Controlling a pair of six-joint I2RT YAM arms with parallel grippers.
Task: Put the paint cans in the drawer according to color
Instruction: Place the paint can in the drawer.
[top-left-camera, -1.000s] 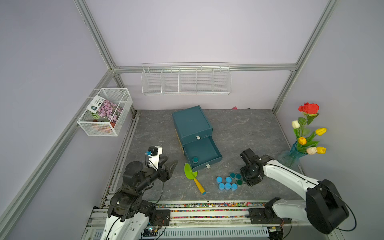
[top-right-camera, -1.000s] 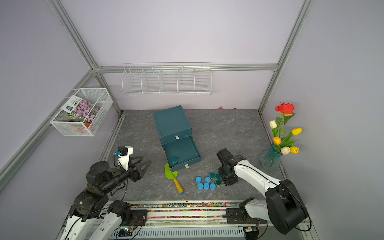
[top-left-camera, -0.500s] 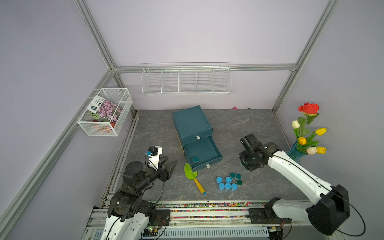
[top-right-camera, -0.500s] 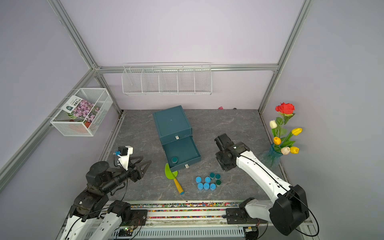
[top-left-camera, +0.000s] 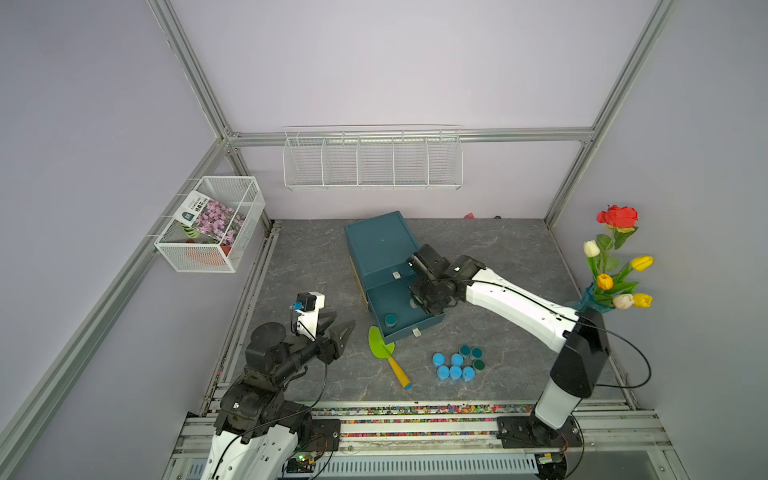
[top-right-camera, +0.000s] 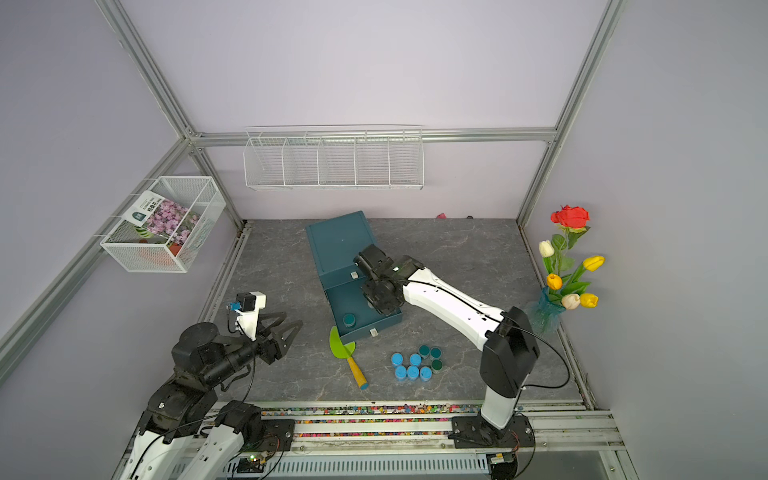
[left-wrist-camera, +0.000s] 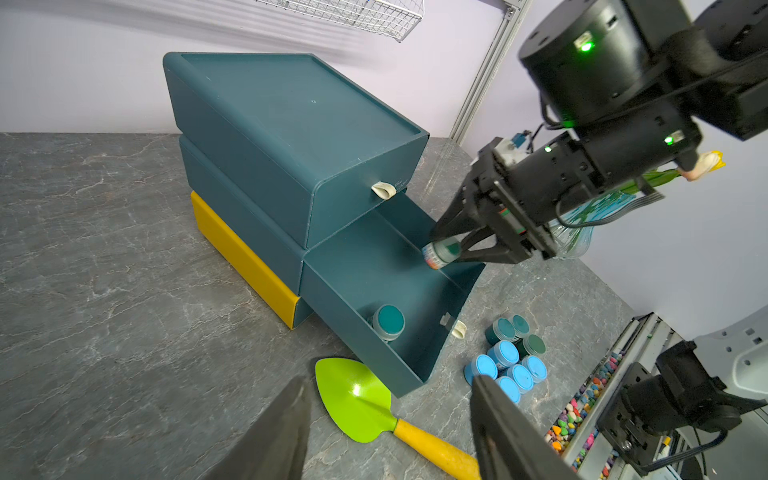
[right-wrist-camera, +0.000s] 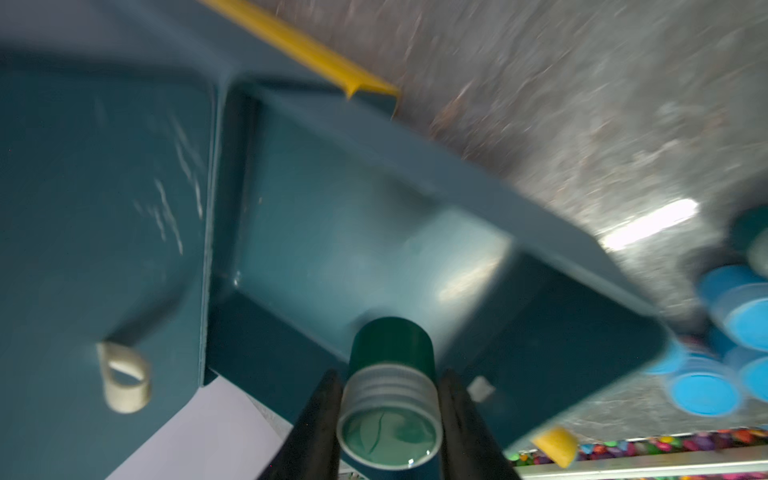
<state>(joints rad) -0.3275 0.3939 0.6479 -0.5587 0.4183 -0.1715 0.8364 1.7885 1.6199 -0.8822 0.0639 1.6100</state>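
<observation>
A white wire basket (top-left-camera: 210, 226) with a flower packet hangs on the left wall. Below it the left gripper (top-left-camera: 344, 318) hovers over the desk (top-left-camera: 316, 257), its two fingers spread wide with nothing between them. Just past it lies a green trowel (top-left-camera: 381, 344) with a yellow handle, its blade touching the front corner of the open drawer (top-left-camera: 386, 299). That drawer juts out of a dark teal cabinet (top-left-camera: 380, 245), and one teal paint can (top-left-camera: 390, 319) stands upright in its front left corner. Over the drawer's right side the right gripper (left-wrist-camera: 446, 248) pinches a dark green paint can (right-wrist-camera: 390, 399) by its sides, tipped over with the lid pointing back toward the wrist. I cannot tell whether it touches the drawer wall. In front of the drawer, five light blue cans (top-left-camera: 453, 368) and three teal cans (top-left-camera: 473, 355) huddle together on the desk. At the far right stands a vase of flowers (top-left-camera: 615, 266).
</observation>
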